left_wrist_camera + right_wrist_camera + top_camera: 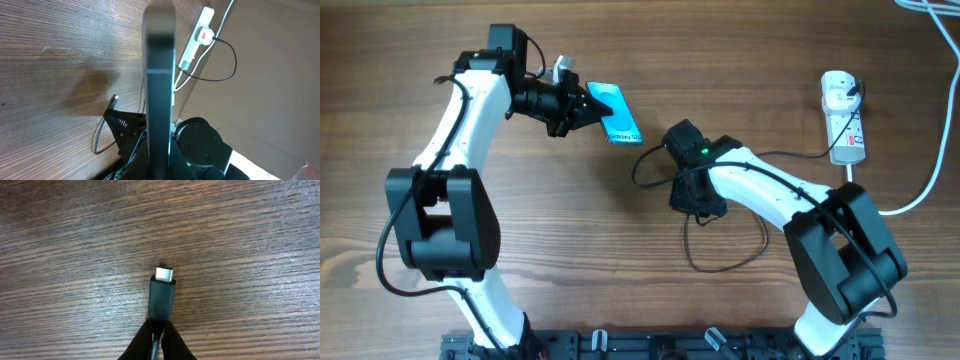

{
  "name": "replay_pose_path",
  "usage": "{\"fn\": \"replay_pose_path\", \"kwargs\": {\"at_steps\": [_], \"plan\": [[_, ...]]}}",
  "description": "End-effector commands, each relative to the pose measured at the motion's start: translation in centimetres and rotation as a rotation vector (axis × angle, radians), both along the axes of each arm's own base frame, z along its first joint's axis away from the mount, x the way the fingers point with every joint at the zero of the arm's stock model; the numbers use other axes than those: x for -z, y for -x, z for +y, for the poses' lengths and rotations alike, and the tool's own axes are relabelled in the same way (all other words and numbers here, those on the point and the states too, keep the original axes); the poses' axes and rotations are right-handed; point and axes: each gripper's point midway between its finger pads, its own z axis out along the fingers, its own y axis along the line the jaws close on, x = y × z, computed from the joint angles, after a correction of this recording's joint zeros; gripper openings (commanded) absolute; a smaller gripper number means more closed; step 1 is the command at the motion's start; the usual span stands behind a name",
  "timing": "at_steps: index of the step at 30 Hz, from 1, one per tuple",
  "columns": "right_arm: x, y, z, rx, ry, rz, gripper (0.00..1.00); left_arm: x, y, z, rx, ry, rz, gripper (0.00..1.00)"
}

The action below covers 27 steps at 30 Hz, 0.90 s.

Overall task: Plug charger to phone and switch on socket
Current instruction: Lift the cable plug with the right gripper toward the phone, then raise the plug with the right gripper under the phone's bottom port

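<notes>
The phone (617,113), cyan screen up, sticks out to the right of my left gripper (588,108), which is shut on its left end above the table. In the left wrist view the phone (159,75) stands edge-on in my left gripper (159,167). My right gripper (159,332) is shut on the charger, pinching the thin cable just behind the dark plug (162,294), whose metal tip points away over the wood. From overhead my right gripper (698,207) is at mid-table and the charger (730,266) loops below it. The white socket (843,118) lies at the far right.
A thick white cable (923,196) runs along the right edge of the table from the socket. The socket (199,37) also shows far off in the left wrist view, with the right arm (200,147) close by. Both arm bases stand at the table's front edge.
</notes>
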Motion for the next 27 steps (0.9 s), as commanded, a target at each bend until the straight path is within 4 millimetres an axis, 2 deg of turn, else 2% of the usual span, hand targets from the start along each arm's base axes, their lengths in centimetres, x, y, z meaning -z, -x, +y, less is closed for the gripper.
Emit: {"fn": "replay_pose_path", "kwargs": {"at_steps": [1, 3, 7, 12, 16, 21, 24, 27], "plan": [[1.5, 0.6, -0.4, 0.001, 0.032, 0.033, 0.08, -1.9, -0.1, -0.1, 0.001, 0.033, -0.043, 0.04], [1.4, 0.6, -0.3, -0.007, 0.024, 0.034, 0.04, -1.9, -0.1, -0.1, 0.001, 0.033, -0.043, 0.04], [0.6, 0.4, 0.4, -0.061, -0.004, 0.043, 0.04, -2.1, -0.1, -0.2, 0.012, 0.043, -0.059, 0.04], [-2.2, 0.4, 1.3, -0.145, -0.056, 0.031, 0.04, -3.1, -0.4, -0.6, 0.076, 0.093, -0.189, 0.04], [-5.9, 1.4, 2.4, -0.226, -0.165, 0.008, 0.04, -4.0, -1.3, -0.6, 0.094, 0.09, -0.302, 0.04], [-13.2, 3.9, 3.0, -0.359, -0.328, -0.097, 0.04, -8.2, -2.3, -0.7, 0.087, 0.092, -0.495, 0.04], [-17.7, 5.4, 4.2, -0.479, -0.481, -0.2, 0.04, -10.5, -1.6, -0.9, 0.093, 0.095, -0.556, 0.04], [-21.2, 6.0, 3.9, -0.499, -0.531, -0.321, 0.04, -14.0, 0.7, -2.5, 0.148, 0.168, -0.62, 0.04]]}}
